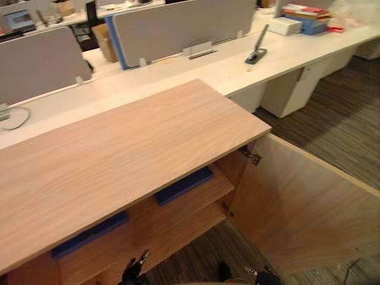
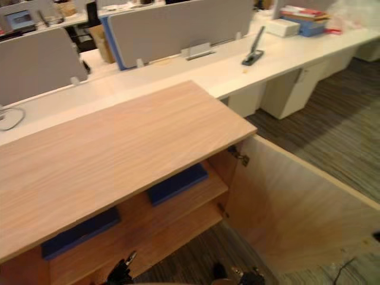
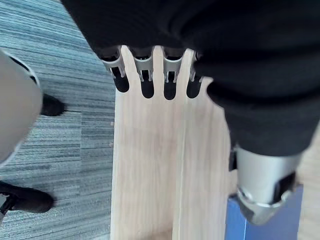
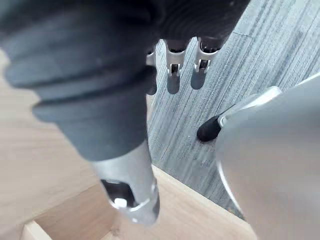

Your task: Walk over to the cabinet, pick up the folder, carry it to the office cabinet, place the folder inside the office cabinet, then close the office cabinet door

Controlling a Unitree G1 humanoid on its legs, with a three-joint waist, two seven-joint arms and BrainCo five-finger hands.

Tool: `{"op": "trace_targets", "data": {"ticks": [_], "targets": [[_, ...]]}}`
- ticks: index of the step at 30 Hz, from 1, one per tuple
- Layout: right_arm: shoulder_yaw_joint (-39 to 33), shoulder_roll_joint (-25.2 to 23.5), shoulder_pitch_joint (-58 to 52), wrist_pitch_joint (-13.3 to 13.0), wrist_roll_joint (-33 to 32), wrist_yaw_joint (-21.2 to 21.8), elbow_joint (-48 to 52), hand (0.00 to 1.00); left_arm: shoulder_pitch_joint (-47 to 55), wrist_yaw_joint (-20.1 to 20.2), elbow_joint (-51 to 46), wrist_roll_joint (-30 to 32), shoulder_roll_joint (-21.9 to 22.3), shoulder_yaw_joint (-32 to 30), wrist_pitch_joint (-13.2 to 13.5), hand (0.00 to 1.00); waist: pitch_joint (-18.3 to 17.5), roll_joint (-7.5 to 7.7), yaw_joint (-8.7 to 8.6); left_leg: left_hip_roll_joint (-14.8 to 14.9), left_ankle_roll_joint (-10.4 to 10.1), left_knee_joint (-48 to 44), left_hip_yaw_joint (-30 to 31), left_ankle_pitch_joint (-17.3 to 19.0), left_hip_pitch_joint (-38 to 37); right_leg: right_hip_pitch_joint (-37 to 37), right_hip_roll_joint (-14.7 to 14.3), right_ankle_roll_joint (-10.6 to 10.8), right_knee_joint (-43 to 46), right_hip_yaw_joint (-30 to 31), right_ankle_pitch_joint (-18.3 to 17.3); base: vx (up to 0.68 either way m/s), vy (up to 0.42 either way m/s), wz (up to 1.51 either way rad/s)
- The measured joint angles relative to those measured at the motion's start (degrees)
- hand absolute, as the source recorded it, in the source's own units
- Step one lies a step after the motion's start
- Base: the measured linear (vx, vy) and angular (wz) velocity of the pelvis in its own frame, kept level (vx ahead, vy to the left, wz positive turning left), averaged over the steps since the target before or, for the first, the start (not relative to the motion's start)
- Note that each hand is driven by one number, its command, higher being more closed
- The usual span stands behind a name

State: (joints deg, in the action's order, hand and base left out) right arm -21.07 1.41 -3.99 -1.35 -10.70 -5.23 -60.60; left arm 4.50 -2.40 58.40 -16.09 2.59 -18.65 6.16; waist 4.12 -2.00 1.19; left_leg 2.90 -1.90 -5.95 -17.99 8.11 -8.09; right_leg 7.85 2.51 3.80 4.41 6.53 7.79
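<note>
A wooden office cabinet (image 1: pixel 119 154) stands in front of me with its right door (image 1: pixel 303 208) swung wide open. On its upper shelf (image 1: pixel 178 217) lie two blue folders, one to the right (image 1: pixel 184 185) and one to the left (image 1: pixel 89 234), both flat under the top. My left hand (image 1: pixel 135 270) hangs low before the shelf; in the left wrist view its fingers (image 3: pixel 142 75) are straight over the wood and hold nothing, with a blue folder (image 3: pixel 295 210) beside the thumb. My right hand (image 1: pixel 264 276) is low by the door, and its fingers (image 4: pixel 172 75) are straight and empty above the carpet.
Behind the cabinet runs a long white desk (image 1: pixel 285 56) with grey dividers (image 1: pixel 178 27), a black stand (image 1: pixel 256 53), and a white box and stacked books (image 1: pixel 306 16) at the far right. White pedestal units (image 1: pixel 297 89) stand under it. Striped carpet (image 1: pixel 338 130) lies to the right.
</note>
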Motion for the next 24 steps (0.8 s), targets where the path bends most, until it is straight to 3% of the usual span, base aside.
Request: {"op": "trace_targets", "data": {"ticks": [2, 3, 7, 8, 10, 12, 13, 14, 15, 17, 20, 24], "targets": [[0.22, -0.73, 0.37, -0.48, -2.36, -0.2, 0.31, 0.0, -0.56, 0.01, -0.08, 1.23, -0.05, -1.28, 0.27, 0.0, 0.85, 1.22, 0.27, -0.19, 0.08, 0.34, -4.23, 0.15, -1.38, 2.57, -0.04, -0.68, 3.25, -2.47, -0.73, -0.11, 0.018, -1.02], [-0.14, -1.42, 0.4, -0.62, -3.92, -0.46, 0.99, 0.0, -1.17, 0.04, -0.15, 2.4, -0.22, -2.08, 0.51, 0.0, 1.56, 2.23, 0.37, -0.67, 0.75, 1.0, -6.97, 0.33, -2.02, 4.65, 3.0, -2.73, 8.01, -10.52, -4.11, -0.11, 0.026, -0.83], [-1.76, -2.17, -1.93, -1.09, -6.44, -0.78, 2.69, 0.0, -1.0, 0.11, -0.33, 2.72, -1.02, -2.07, 0.42, 0.0, 1.49, 3.13, 0.66, 0.06, 0.57, 0.82, -13.06, 0.62, -4.4, 5.12, 16.3, -4.29, 21.26, -36.44, -10.28, 0.03, -0.017, -0.81], [-3.42, -2.49, -2.2, -1.14, -7.36, -0.83, 2.84, 0.0, -1.14, 0.1, -0.06, 2.68, -1.09, -2.0, 0.33, 0.0, 1.66, 3.09, 0.48, 1.69, -0.43, -1.14, -14.22, 1.25, -4.84, 3.97, 19.63, -5.09, 26.55, -38.48, -12.93, 0.14, -0.194, -0.6], [-4.64, -2.9, -2.42, -1.09, -7.98, -0.79, 2.87, 0.0, -1.45, 0.06, -0.12, 2.6, -1.34, -1.96, 0.31, 0.0, 2.01, 3.72, -0.04, 3.9, -2.13, -4.27, -14.48, 2.61, -4.96, 3.12, 20.97, -4.11, 29.43, -38.35, -13.8, 0.1, -0.27, -0.35], [-4.8, -2.8, -2.65, -1.04, -8.19, -0.76, 2.62, 0.0, -1.97, 0.05, 0.07, 2.55, -0.93, -2.09, -0.25, 0.0, 1.59, 3.08, -0.05, 5.71, -2.4, -4.24, -15.15, 3.57, -5.13, 2.37, 16.58, -4.39, 26.75, -38.6, -14.76, 0.04, -0.294, -0.58], [-4.87, -2.74, -2.18, -1.05, -8.15, -0.75, 2.55, 0.0, -1.68, 0.03, 0.16, 2.47, -0.4, -2.08, -0.26, 0.0, 1.09, 2.7, 0.32, 6.38, -1.61, -2.52, -16.02, 3.31, -5.14, 1.91, 12.93, -3.97, 21.57, -38.37, -14.55, -0.04, -0.156, -0.96], [-5.75, -3.21, -1.58, -0.96, -8.19, -0.7, 2.25, 0.0, -2.41, 0.03, 0.62, 2.34, -0.52, -1.99, -0.3, 0.0, 0.98, 2.63, 0.26, 6.7, -0.78, -0.39, -15.3, 1.91, -5.06, 1.8, 9.41, -4.2, 17.14, -37.82, -13.23, -0.07, -0.123, -0.84], [-6.27, -3.41, -1.34, -0.96, -8.19, -0.69, 2.09, 0.0, -2.53, 0.03, 0.78, 2.34, -0.58, -1.91, -0.32, 0.0, 0.91, 2.51, 0.21, 6.84, -1.01, 0.0, -15.19, 1.66, -5.19, 1.6, 8.85, -4.56, 16.33, -37.82, -12.89, -0.1, -0.136, -0.57], [-8.64, -3.54, -1.24, -0.86, -8.39, -0.85, -1.31, 0.0, -2.95, -0.37, 1.88, 1.5, -1.17, -0.45, -0.35, 0.0, 0.88, 2.89, -0.08, 8.58, -1.83, 1.85, -14.92, 0.86, -6.73, -2.07, 3.44, -5.55, 8.0, -37.18, -8.96, -0.09, -0.097, -0.33], [-9.05, -3.48, -1.24, -0.93, -8.43, -1.11, -2.31, 0.0, -2.62, -0.46, 1.9, 0.21, -1.44, 0.97, -0.34, 0.0, -0.06, 3.04, -0.43, 9.14, -2.37, 1.91, -13.78, 1.28, -5.83, -4.71, -0.44, -5.69, -1.92, -36.1, -4.07, -0.07, -0.052, -0.25], [-9.1, -3.26, -0.34, -0.94, -8.4, -1.14, -2.29, 0.0, -2.15, -0.47, 1.86, 0.23, -2.3, 2.33, -0.33, 0.0, -0.64, 2.8, -0.41, 7.95, -3.02, 1.84, -13.77, 1.72, -4.1, -5.19, -1.64, -5.76, -8.36, -34.38, 0.35, -0.03, -0.003, -0.18]]}}
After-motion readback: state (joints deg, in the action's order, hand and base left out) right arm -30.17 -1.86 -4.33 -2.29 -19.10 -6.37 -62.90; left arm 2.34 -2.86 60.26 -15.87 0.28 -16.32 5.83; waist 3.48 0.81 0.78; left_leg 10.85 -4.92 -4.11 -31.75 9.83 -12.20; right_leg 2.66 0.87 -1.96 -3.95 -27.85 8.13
